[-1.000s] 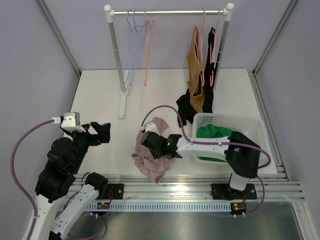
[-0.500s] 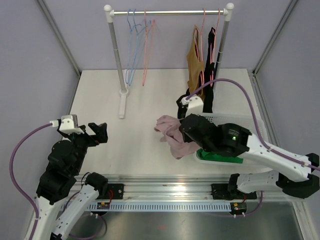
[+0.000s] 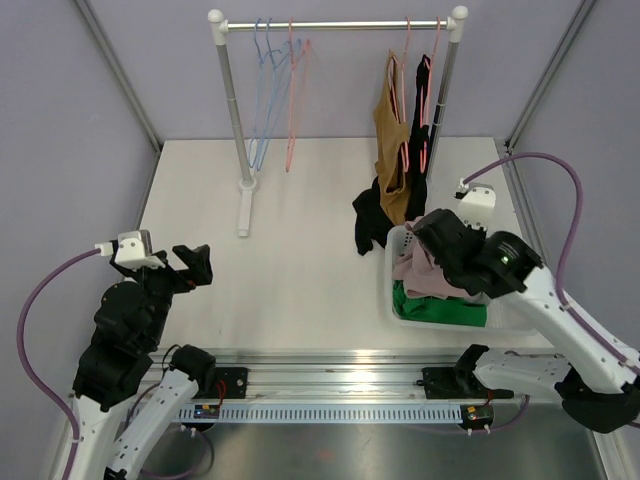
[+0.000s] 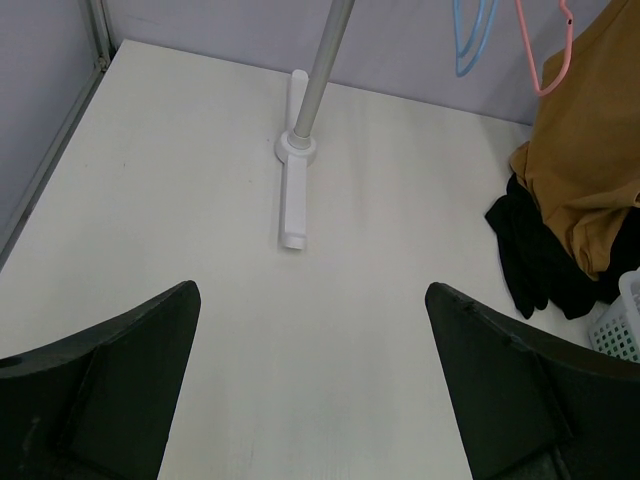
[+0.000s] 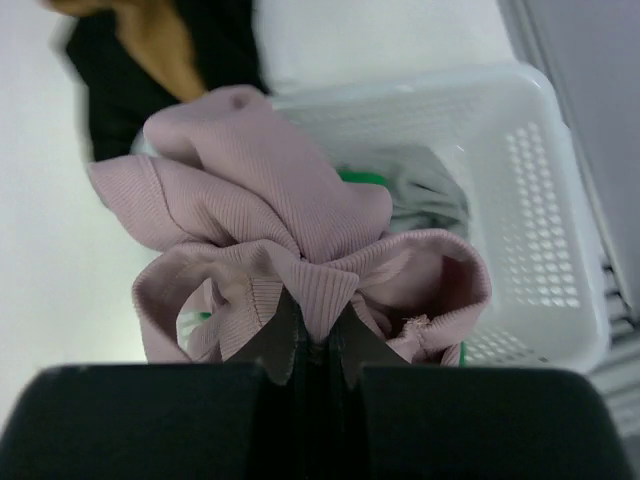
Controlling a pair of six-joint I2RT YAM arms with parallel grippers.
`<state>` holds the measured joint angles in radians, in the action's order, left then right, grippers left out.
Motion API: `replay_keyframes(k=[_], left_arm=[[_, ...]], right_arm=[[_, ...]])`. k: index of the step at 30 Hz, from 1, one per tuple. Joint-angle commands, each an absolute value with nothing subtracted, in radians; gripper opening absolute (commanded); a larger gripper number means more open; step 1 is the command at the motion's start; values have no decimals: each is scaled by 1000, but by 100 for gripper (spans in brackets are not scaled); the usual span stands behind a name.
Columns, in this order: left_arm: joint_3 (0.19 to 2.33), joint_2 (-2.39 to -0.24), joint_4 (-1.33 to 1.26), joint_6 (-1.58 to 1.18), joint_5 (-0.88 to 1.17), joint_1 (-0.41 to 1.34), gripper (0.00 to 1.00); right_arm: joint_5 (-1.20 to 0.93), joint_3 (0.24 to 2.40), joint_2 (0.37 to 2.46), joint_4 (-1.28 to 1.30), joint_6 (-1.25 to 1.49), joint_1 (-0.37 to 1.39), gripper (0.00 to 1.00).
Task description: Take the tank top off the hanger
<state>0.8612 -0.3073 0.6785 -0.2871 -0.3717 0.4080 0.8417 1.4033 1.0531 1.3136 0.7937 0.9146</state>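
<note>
Right wrist: tank top (image 5: 270, 230) over basket (image 5: 540, 200)

My gripper (image 5: 318, 345) is clamped on the bunched pink ribbed tank top (image 5: 270, 190), over the white perforated plastic basket (image 5: 540, 190).

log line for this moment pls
right fingers: shut on pink ribbed tank top | position: over white perforated plastic basket | left fingers: open, empty

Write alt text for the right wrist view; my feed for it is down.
The right gripper is shut on a bunched pink tank top, holding it over a white mesh basket with a green garment inside. At the top left, a black garment and a mustard garment show against the white table.
</note>
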Motion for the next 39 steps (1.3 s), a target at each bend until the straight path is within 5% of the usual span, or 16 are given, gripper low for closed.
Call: replay_keyframes(k=[1, 13, 14, 16, 21, 22, 25, 35, 39], left_arm=[[854, -295, 629, -273, -396, 400, 99], [857, -301, 624, -273, -388, 393, 99], [859, -301, 626, -275, -387, 393, 99], [868, -308, 627, -281, -368, 393, 99], [922, -350, 649, -339, -305, 393, 99], [946, -373, 649, -363, -284, 393, 99], [989, -420, 652, -415, -232, 393, 99], [1239, -711, 597, -492, -29, 408, 99], [1418, -965, 623, -463, -353, 724, 99]], right_arm=[[766, 1261, 1089, 1252, 661, 715, 0], [364, 985, 1413, 889, 551, 384, 3], [344, 973, 1436, 844, 560, 380, 7], [368, 953, 1442, 833, 578, 379, 36], [461, 1006, 1347, 908, 601, 379, 66], [474, 1047, 1324, 925, 600, 377, 81], [520, 1141, 1252, 989, 581, 379, 99], [578, 1313, 1135, 1143, 465, 379, 100], [410, 1287, 1025, 1066, 388, 377, 99]])
